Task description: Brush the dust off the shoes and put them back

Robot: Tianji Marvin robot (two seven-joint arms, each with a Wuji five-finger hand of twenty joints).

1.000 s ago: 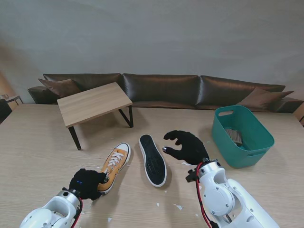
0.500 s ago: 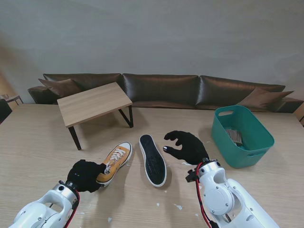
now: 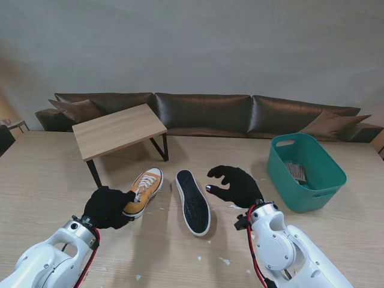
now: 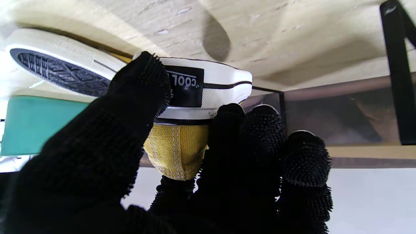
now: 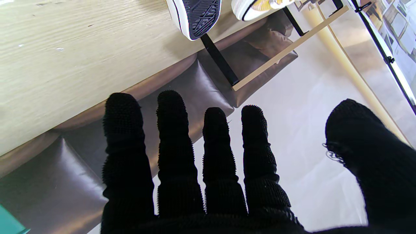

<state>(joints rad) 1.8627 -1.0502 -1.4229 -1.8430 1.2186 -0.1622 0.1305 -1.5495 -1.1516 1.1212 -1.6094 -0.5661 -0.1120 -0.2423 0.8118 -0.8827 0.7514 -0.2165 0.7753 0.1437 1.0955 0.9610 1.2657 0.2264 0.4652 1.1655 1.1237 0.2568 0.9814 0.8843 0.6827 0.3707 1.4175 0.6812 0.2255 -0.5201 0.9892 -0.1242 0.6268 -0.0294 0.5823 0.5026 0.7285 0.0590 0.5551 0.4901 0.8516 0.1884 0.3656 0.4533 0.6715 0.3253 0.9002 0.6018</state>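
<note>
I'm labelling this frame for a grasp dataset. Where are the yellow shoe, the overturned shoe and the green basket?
yellow shoe [image 3: 146, 186]: stand view, on its laces.
overturned shoe [image 3: 193, 203]: stand view, on the middle of its black sole.
green basket [image 3: 312, 183]: stand view, on its near outer wall.

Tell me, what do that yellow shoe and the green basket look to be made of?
The yellow shoe looks like woven canvas: the left wrist view shows a cloth weave with stitched seams at the heel, above a smooth white sole, probably rubber. The green basket looks like molded plastic, with smooth, evenly colored walls and a cut-out handle.
</note>
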